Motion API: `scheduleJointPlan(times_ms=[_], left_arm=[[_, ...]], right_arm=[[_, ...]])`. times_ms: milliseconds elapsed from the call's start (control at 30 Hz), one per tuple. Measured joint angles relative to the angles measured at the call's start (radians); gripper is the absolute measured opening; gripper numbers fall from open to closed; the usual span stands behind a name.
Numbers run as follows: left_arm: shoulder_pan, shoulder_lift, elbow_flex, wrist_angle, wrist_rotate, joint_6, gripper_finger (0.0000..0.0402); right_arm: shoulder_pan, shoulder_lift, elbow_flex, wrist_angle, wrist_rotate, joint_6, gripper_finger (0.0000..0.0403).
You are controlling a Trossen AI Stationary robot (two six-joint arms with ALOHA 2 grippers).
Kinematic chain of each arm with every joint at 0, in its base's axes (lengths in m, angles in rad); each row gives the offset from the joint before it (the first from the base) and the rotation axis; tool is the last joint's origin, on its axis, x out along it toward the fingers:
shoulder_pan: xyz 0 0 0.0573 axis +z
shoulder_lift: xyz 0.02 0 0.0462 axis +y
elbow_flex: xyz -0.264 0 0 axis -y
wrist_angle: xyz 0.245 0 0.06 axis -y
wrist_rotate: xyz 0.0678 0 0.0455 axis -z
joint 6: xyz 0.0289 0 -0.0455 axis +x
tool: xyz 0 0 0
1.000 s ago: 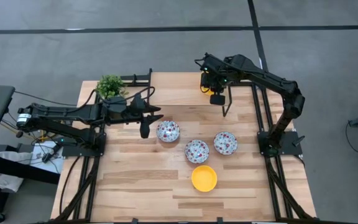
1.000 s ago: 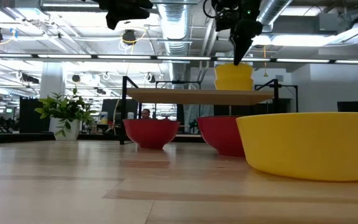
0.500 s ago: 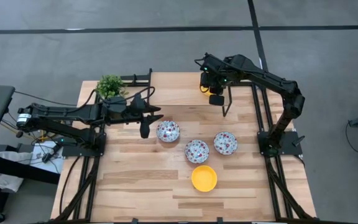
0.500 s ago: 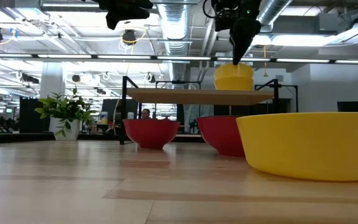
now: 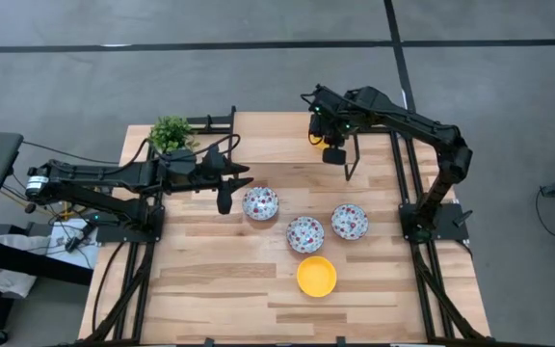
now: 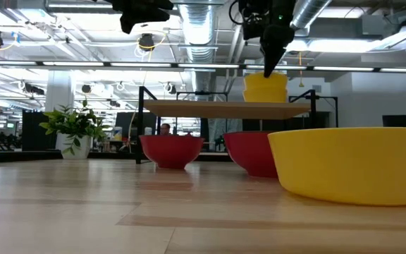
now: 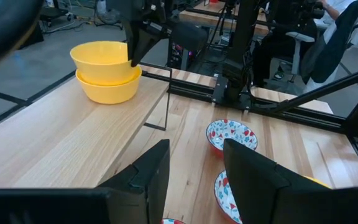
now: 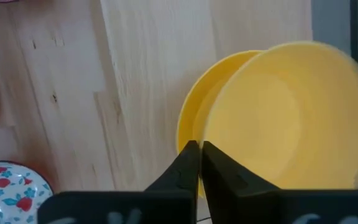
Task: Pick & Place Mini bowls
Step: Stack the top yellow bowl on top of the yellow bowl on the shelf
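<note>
Two plain yellow mini bowls stand stacked on a raised wooden shelf at the far side of the table. My right gripper is shut on the top bowl, pointing down at it. Three floral mini bowls and a third yellow bowl rest on their bases on the tabletop. My left gripper is open and empty above the table, just left of the leftmost floral bowl. My right gripper pinches the top yellow bowl's rim between its two fingers, one inside the bowl and one outside. The fingers come from above, pointing down. The top bowl sits nested in the lower yellow bowl on the shelf, offset from it.
A small green potted plant stands at the table's far left corner. The shelf stands on thin black legs above the tabletop. Black frame rails run along both side edges of the table. Bare wood lies at the near side around the lone yellow bowl.
My right gripper has kept still at the stacked yellow bowls, staying shut on the top bowl's rim. The top bowl has rocked a little in the lower one.
</note>
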Motion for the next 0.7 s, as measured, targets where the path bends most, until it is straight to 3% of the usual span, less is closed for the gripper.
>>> scheduleJointPlan(times_ms=[700], left_arm=[[0.0,0.0,0.0,0.0,0.024,0.0,0.015]], right_arm=[[-0.002,0.0,0.0,0.035,-0.021,0.028,0.0]])
